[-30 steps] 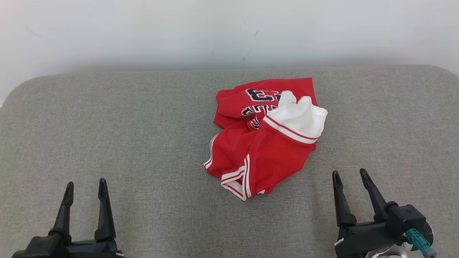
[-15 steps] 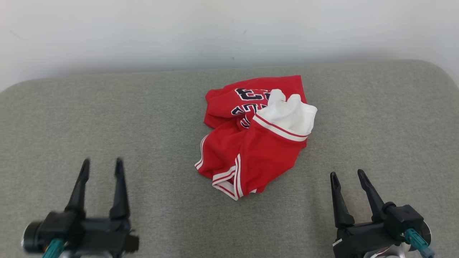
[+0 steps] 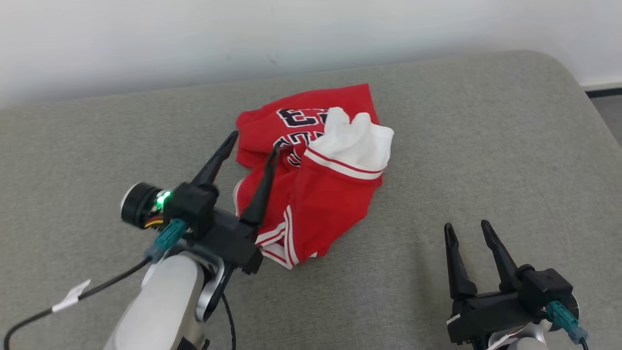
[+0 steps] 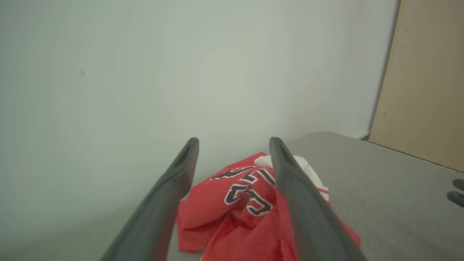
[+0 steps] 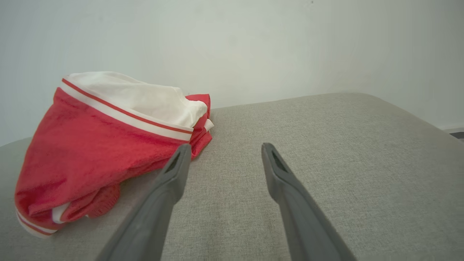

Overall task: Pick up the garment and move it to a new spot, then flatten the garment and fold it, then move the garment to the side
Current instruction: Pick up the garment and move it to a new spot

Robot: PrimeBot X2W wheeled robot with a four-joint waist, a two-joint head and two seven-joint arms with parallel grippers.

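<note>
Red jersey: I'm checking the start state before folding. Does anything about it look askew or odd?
The red fabric jersey with white trim lies crumpled in a heap on the grey upholstered surface, white inner side bunched out on top, lettering creased. No damage shows.

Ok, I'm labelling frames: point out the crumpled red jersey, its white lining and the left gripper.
crumpled red jersey (image 3: 330,204), head view, lower red panel.
white lining (image 3: 352,138), head view, bunched middle.
left gripper (image 3: 256,140), head view, between its fingertips.

A plain indoor room: grey fabric-covered table top against a white wall (image 3: 291,29), beige panel (image 4: 424,90) beside it.
</note>
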